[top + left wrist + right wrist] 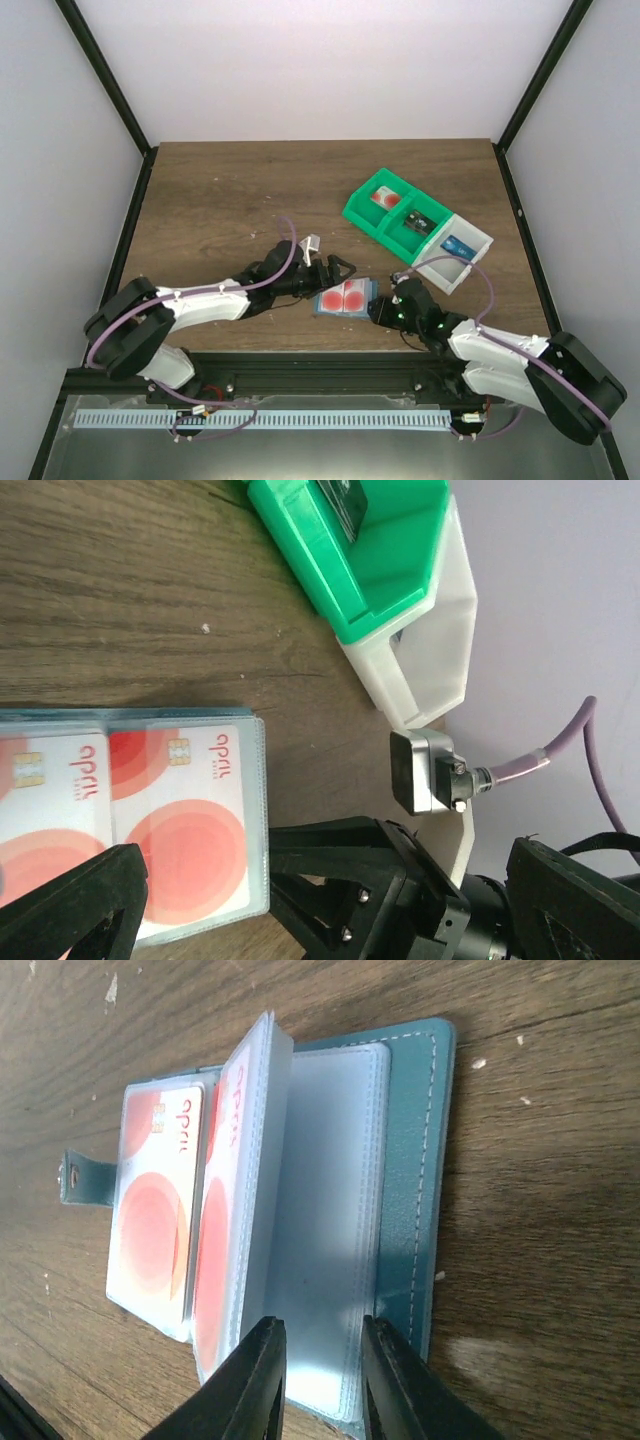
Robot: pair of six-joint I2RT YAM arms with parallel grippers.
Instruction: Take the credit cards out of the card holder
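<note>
The teal card holder [343, 298] lies open on the table, near the front edge. Its clear sleeves hold credit cards [352, 296] with red round marks. In the left wrist view two cards [180, 820] show side by side in the sleeves. My left gripper [335, 275] is open wide, its fingers [340, 875] well above the table near the holder's back edge. My right gripper [322, 1326] sits at the holder's right edge, jaws narrowly apart over empty sleeves [320, 1210]. Nothing is clamped between them. One sleeve page with a card [215, 1250] stands partly raised beside the left finger.
A green and white compartment bin [358, 215] stands behind and right of the holder, with a red-marked card, a dark item and a blue item in its compartments. It is also in the left wrist view as the bin [390, 570]. The holder's snap strap [85, 1182] points left.
</note>
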